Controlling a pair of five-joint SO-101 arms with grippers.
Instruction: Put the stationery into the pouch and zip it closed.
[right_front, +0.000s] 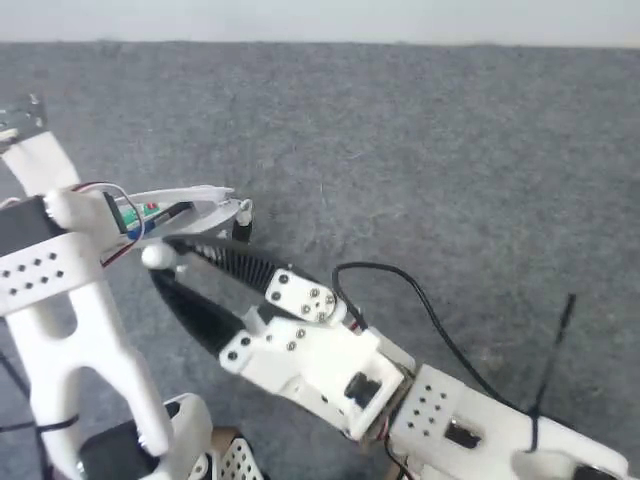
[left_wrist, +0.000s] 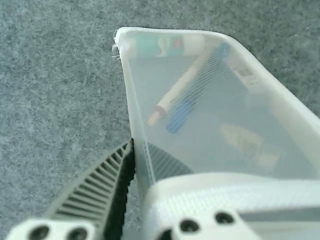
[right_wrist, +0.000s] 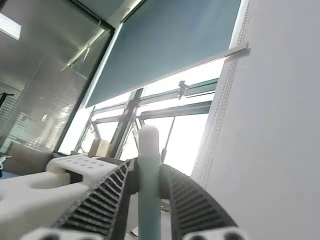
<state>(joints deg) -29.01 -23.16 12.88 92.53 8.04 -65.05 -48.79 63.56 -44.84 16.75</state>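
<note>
My left gripper (left_wrist: 139, 182) is shut on one end of the translucent white pouch (left_wrist: 200, 110). Through its mesh I see a pale pen (left_wrist: 175, 92), a blue item (left_wrist: 180, 115) and other stationery. The zip pull (left_wrist: 115, 47) sits at the far corner. In the high view the pouch (right_front: 190, 203) is held edge-on above the table by the left gripper (right_front: 172, 213). The right gripper (right_front: 160, 262) comes in from the lower right, higher than the pouch. In the right wrist view its ribbed fingers (right_wrist: 107, 197) close on a pale round-ended stick (right_wrist: 148, 150), seemingly a pen or marker, with the white wall and a blind's bead chain (right_wrist: 280, 125) beside them.
Grey felt-like table surface (right_front: 420, 150) spreads to the back and right. A black cable (right_front: 430, 310) loops over the right arm, and a thin black rod (right_front: 556, 340) stands near it. The left arm's base (right_front: 130, 440) is at the front left.
</note>
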